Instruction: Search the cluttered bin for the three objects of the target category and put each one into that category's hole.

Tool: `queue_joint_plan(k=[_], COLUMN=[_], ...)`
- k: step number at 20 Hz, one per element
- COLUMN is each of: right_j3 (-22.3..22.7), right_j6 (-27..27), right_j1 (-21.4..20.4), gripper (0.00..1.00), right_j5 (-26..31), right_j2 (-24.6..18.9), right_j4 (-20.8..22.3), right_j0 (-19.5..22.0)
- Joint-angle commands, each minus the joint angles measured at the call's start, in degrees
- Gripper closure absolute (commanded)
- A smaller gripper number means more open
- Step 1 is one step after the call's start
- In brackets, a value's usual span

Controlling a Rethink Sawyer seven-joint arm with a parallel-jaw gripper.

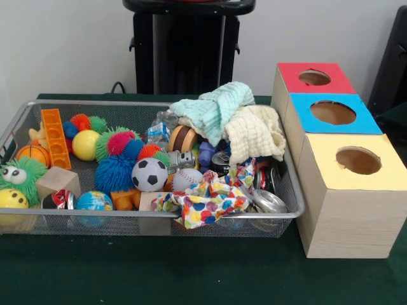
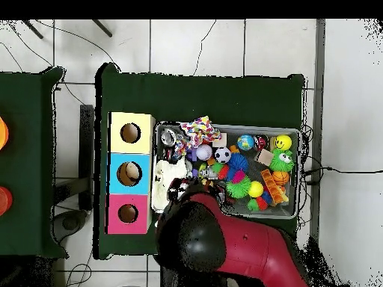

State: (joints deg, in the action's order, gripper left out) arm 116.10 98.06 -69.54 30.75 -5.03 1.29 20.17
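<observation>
The wire tray [image 1: 95, 214] is on the green table. At its left end a pale tan plush toy [image 1: 39, 134] shows behind an orange block [image 1: 56, 138]. An orange plush toy [image 1: 124, 199] lies near the front rim under a blue fuzzy ball [image 1: 116, 173]. I count two plush toys; a third I cannot find. On the right stand three boxes [image 1: 350, 216], each with one hole.

From above, the arm [image 2: 232, 250] reaches over the tray's cloth end beside the boxes, so both toys lie toward the other end. The gripper is hidden under it, so I cannot tell if it is open.
</observation>
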Motion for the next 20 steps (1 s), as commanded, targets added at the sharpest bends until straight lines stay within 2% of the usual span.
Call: queue_joint_plan(k=[1,3,6,11,15,20], right_j3=[4.7,5.9,5.1,3.8,5.2,4.0], right_j6=[-2.1,-2.5,-4.4,-3.7,-0.9,0.8], right_j1=[7.3,9.6,13.2,14.9,16.7,17.6], gripper=[1.0,1.0,1.0,1.0,1.0,1.0], right_j5=[-3.6,-7.0,-6.0,-5.6,-9.6,-9.1], right_j2=[-3.6,-5.0,-6.4,-7.6,-8.9,-7.7], right_j4=[3.9,5.4,7.5,9.4,10.1,12.0], right_j0=[4.3,5.7,7.2,8.1,9.0,7.4])
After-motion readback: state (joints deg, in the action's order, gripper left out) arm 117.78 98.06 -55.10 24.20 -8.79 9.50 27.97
